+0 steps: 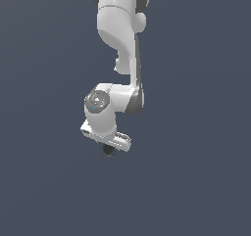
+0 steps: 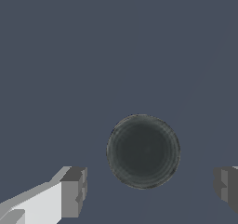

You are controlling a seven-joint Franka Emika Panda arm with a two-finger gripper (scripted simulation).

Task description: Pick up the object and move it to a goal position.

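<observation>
Gripper spread wide, holds nothing; grey fingertips stand apart on either side of can, no contact. Can upright on flat grey floor, dark round top facing wrist camera, between fingers but offset from line joining them. Exterior view: arm reaches down, white hand over can, only dark edge showing beneath.
</observation>
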